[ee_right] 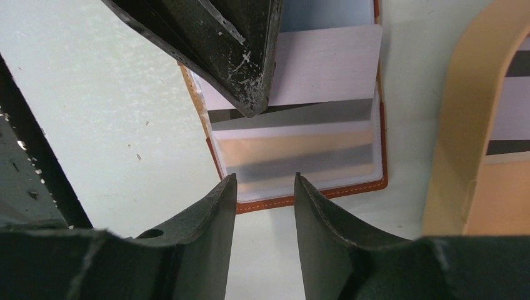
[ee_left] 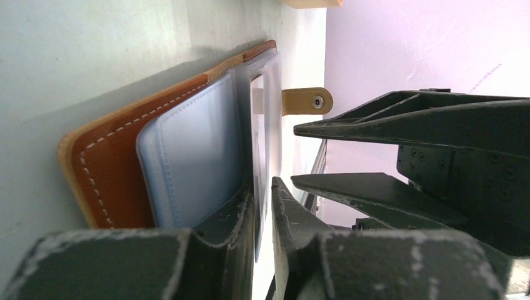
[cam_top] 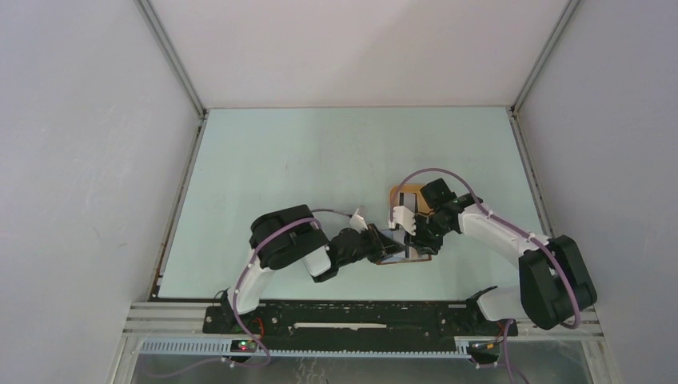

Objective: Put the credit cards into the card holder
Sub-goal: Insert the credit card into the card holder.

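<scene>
Both arms meet mid-table (cam_top: pixel 320 152), which is pale green. A reddish-brown stitched leather bifold card holder (ee_left: pixel 106 169) lies open and flat there, its clear plastic sleeves up, its tan snap tab (ee_left: pixel 306 100) sticking out past the far edge.

Left gripper (ee_left: pixel 262 187): jaws only a sliver apart. A pale grey-white credit card (ee_right: pixel 325 62) sits edge-on in that gap, with a slit of light beside it, so loose rather than pinched. The card's far end is tucked in at the sleeves. Under the plastic a dark stripe (ee_right: pixel 294 115) shows, from a card already in the sleeve.

Right gripper (ee_right: pixel 264 181): jaws about half apart, nothing between them, tips hanging just over the holder's near stitched edge.

An orange-yellow oval tray (ee_right: pixel 462 125) stands just beside the holder, on the right arm's side. Another pale card with a dark stripe (ee_right: pixel 509 119) lies in it.
</scene>
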